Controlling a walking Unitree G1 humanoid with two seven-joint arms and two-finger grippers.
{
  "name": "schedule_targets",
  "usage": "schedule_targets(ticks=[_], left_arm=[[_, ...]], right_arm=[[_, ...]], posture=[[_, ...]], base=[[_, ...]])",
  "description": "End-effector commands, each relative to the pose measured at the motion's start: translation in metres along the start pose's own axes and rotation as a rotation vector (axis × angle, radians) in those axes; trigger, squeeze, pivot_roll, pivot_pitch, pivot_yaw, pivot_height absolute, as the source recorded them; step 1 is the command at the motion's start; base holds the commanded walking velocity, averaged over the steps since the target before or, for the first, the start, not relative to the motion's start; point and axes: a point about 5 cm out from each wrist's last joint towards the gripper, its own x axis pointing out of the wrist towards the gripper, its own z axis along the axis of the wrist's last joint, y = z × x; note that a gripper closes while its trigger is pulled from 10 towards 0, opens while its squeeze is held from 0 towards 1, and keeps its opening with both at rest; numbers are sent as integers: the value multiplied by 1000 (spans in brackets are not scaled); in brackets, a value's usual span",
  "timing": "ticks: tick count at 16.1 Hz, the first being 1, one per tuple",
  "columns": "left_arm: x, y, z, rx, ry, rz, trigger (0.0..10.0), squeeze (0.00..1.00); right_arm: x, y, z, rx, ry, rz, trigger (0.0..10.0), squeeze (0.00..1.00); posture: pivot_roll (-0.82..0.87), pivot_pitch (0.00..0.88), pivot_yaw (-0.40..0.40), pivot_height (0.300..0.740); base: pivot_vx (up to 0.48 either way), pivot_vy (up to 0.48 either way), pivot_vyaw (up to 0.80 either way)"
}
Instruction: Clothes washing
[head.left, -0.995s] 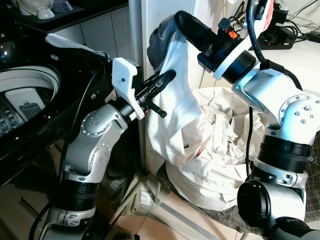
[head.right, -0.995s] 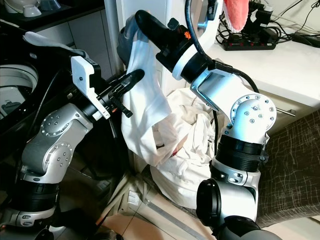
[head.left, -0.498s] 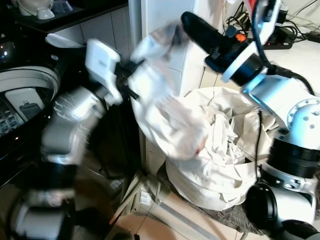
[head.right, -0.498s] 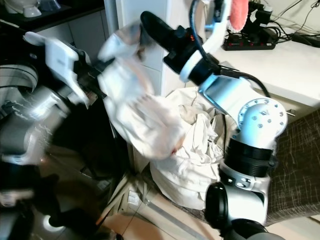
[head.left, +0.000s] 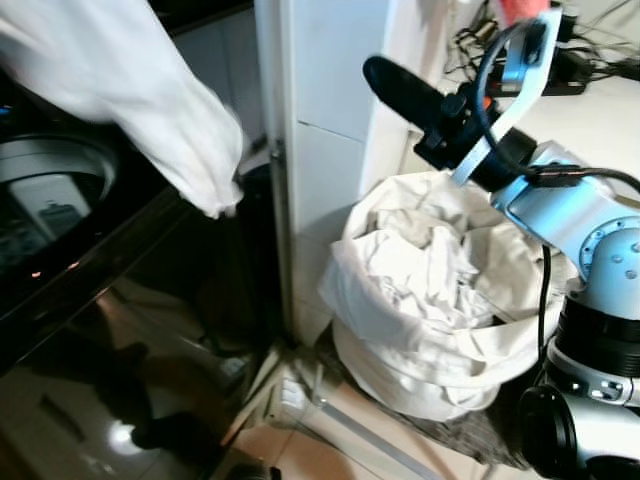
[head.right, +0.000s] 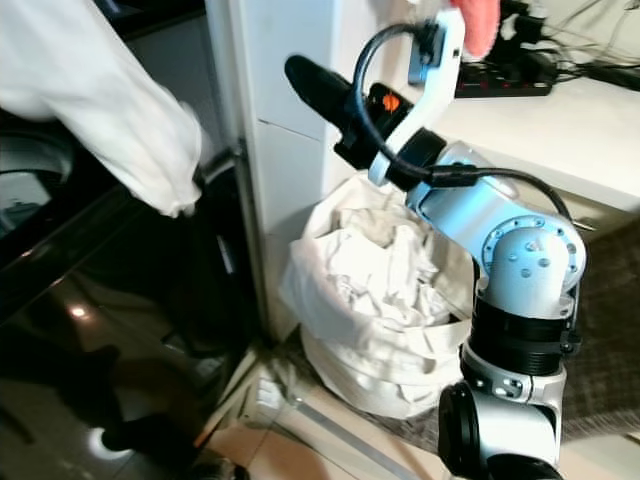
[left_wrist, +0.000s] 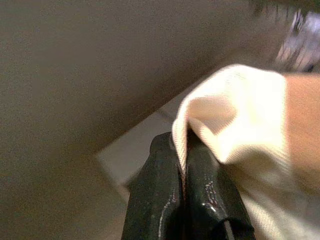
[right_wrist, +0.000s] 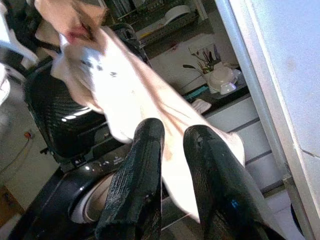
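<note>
Shirt: white shirt (head.left: 130, 90) hangs in the air over the black washer (head.left: 70, 250), at the robot's left.
Left pincer (left_wrist: 182, 165): closed on a fold of the shirt.
Right pincer (right_wrist: 172, 150): raised above the bag, fingers slightly parted, holding nothing.
Bag: white laundry bag (head.left: 400, 370) on the floor beside the white pillar (head.left: 320, 120), full of crumpled white clothes (head.left: 425, 265).
</note>
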Motion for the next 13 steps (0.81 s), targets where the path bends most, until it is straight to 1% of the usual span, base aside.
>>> schedule_targets(ticks=[1, 2, 3, 4, 5, 6, 7, 8, 9, 10, 11, 12, 13], left_arm=[[-3, -16, -8, 102, 32, -39, 0, 0], [-7, -27, -18, 132, 77, -60, 0, 0], [-10, -36, -24, 148, 96, -85, 0, 0], [-21, -62, -36, 160, 145, -170, 0, 0], [-25, -70, -40, 148, 169, -211, 0, 0], [-34, -90, -47, 105, 219, -317, 0, 0], [-47, -110, -56, 40, 300, -429, 1882, 0], [-57, -122, -65, -9, 382, -515, 6588, 0], [-75, -137, -79, -67, 511, -624, 10000, 0], [-93, -145, -94, -138, 623, -711, 10000, 0], [-104, -147, -103, -171, 684, -766, 10000, 0], [-114, -145, -113, -203, 742, -810, 10000, 1000], [-119, -143, -118, -227, 773, -830, 10000, 1000]], right_arm=[[-2, 5, 1, -33, -11, 21, 10000, 0], [-3, 8, -3, -36, 0, 30, 10000, 0], [-3, 9, -7, -37, 12, 34, 10000, 0], [-3, 11, -16, -37, 44, 39, 10000, 0], [-3, 11, -18, -38, 52, 40, 10000, 0], [-3, 11, -24, -43, 78, 38, 10000, 0], [-3, 11, -30, -51, 104, 33, 10000, 0], [-3, 12, -34, -54, 119, 31, 10000, 0], [-3, 13, -39, -58, 142, 31, 10000, 0], [-4, 13, -44, -66, 166, 31, 10000, 0], [-5, 13, -45, -67, 175, 31, 10000, 0], [-6, 13, -46, -66, 180, 30, 10000, 0], [-6, 13, -47, -64, 185, 31, 10000, 0]], posture=[[-15, 0, 47, 740], [-19, 0, 48, 740], [-20, 0, 48, 740], [-21, 0, 45, 740], [-21, 0, 45, 740], [-22, 0, 45, 740], [-24, 0, 43, 740], [-26, 0, 45, 740], [-31, 0, 47, 740], [-31, 0, 47, 740], [-33, 0, 45, 740], [-31, 0, 44, 740], [-27, 0, 37, 740]], base=[[0, 0, 0], [0, 0, 0], [0, 0, 0], [0, 0, 0], [0, 0, 0], [0, 0, 0], [0, 0, 0], [0, 0, 0], [0, 0, 0], [0, 0, 0], [0, 0, 0], [0, 0, 0], [0, 0, 0]])
